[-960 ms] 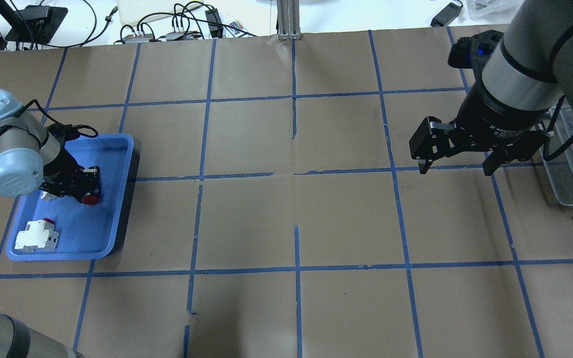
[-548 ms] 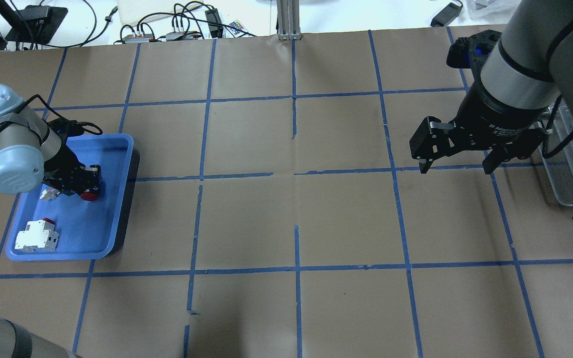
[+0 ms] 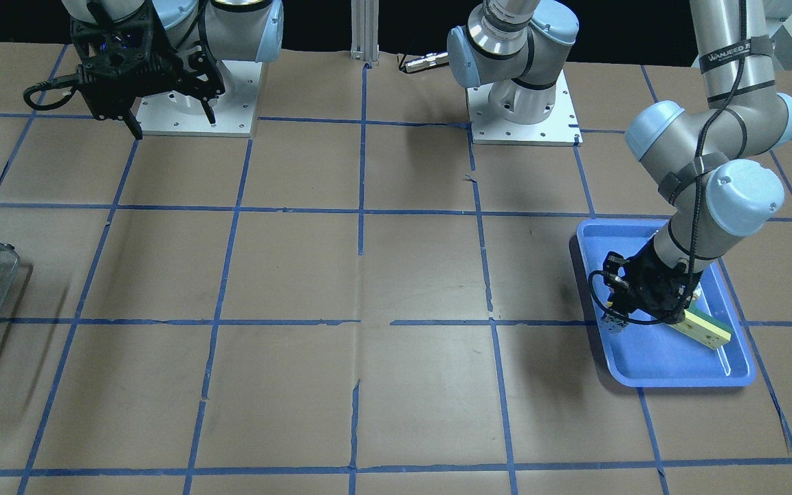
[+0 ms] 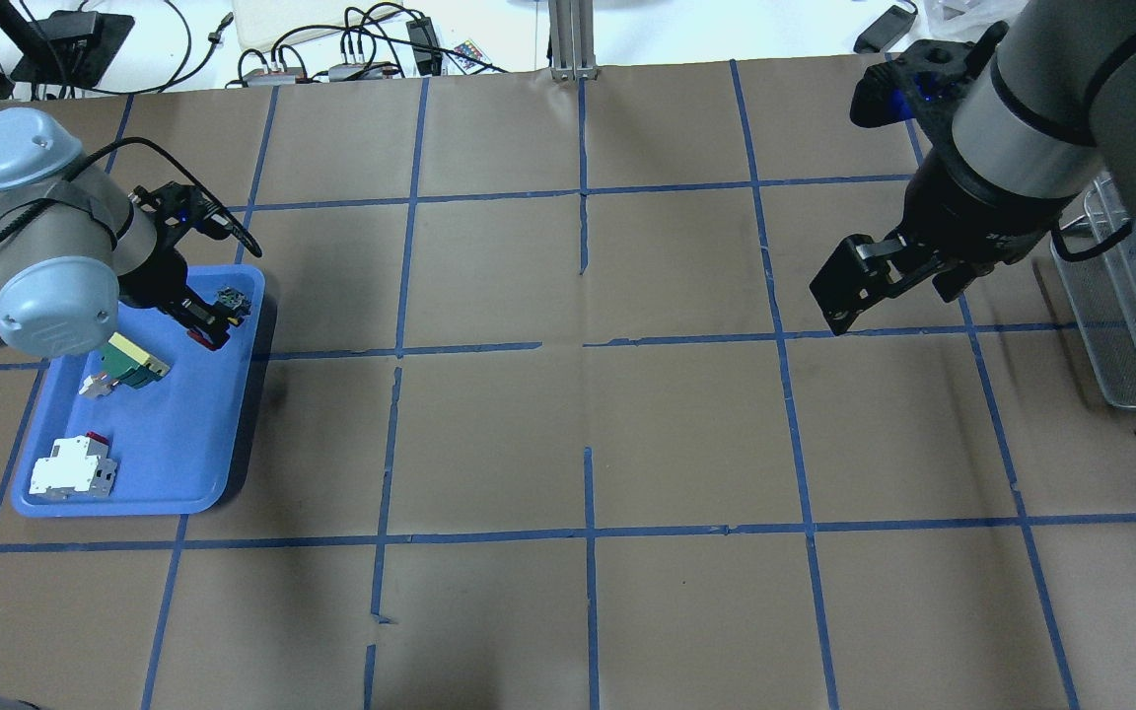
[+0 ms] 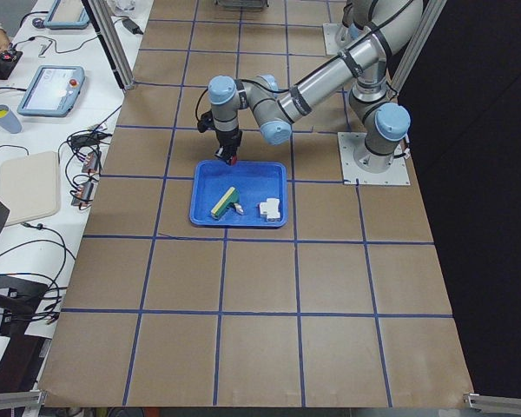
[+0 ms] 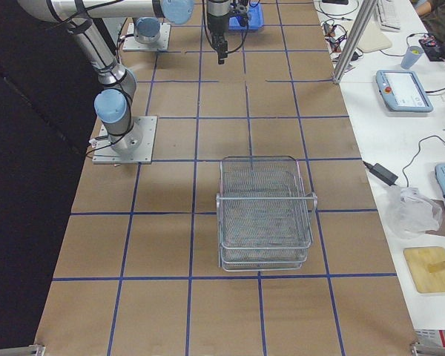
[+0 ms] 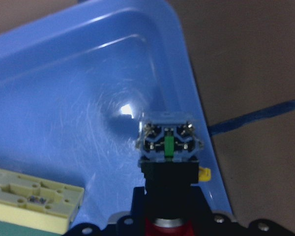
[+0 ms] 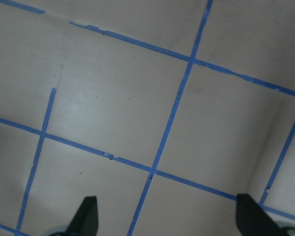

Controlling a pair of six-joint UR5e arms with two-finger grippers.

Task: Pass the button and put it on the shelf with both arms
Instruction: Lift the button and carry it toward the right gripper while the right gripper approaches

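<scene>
Holding button [image 7: 169, 143] above blue tray [image 7: 64, 98], left jaws.

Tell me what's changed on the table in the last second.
The left pincer, shut on the button, rose toward the far corner of the blue tray, uncovering the green-and-cream bar. The right pincer turned slightly, still open. The white-and-red block and the shelf stayed put.

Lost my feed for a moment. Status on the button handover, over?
Left hand shut on the button, held over the blue tray. Right hand open, empty, near the shelf. Nothing seen between the hands.
</scene>
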